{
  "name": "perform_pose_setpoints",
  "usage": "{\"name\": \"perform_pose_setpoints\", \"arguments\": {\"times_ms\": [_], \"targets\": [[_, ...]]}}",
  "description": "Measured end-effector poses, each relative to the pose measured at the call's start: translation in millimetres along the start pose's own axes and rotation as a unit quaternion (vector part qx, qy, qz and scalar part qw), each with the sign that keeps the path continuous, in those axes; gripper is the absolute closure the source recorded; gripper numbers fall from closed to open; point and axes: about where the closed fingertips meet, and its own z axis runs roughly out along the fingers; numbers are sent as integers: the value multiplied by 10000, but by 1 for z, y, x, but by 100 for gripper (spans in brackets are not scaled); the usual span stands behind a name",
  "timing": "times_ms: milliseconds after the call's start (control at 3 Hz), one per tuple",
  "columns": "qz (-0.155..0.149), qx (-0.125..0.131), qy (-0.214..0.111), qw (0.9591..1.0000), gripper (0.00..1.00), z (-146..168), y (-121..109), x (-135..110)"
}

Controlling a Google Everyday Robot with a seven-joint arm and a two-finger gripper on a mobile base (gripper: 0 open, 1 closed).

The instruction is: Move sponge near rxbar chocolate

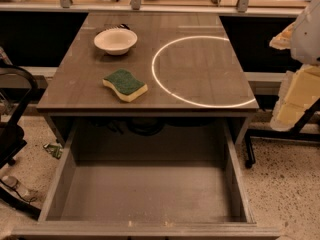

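Observation:
The sponge (125, 84) has a dark green top over a pale yellow body. It lies flat on the grey tabletop (200, 69), near the front edge and left of centre. A small dark thing (122, 26) peeks out just behind the white bowl; it looks like the rxbar chocolate, mostly hidden by the bowl. My gripper (295, 96) hangs at the far right edge of the view, beyond the table's right side and well away from the sponge.
A white bowl (115, 40) stands at the back left of the table. A bright ring of light (165, 86) lies across the right half of the tabletop. An open drawer (145, 194) sticks out below the front edge. A dark chair (12, 134) stands at the left.

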Motion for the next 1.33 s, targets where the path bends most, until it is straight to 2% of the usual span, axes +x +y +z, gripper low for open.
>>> {"name": "perform_pose_setpoints", "arguments": {"times_ms": [333,667,1000,1333], "targets": [[0,0,0,10000,0,0,0,0],[253,8,-267,9993,0,10,-14,-14],[1039,56,-1055,9890,0,40,-72,-67],[1755,189,-1706,9694,0,56,-125,-125]]}}
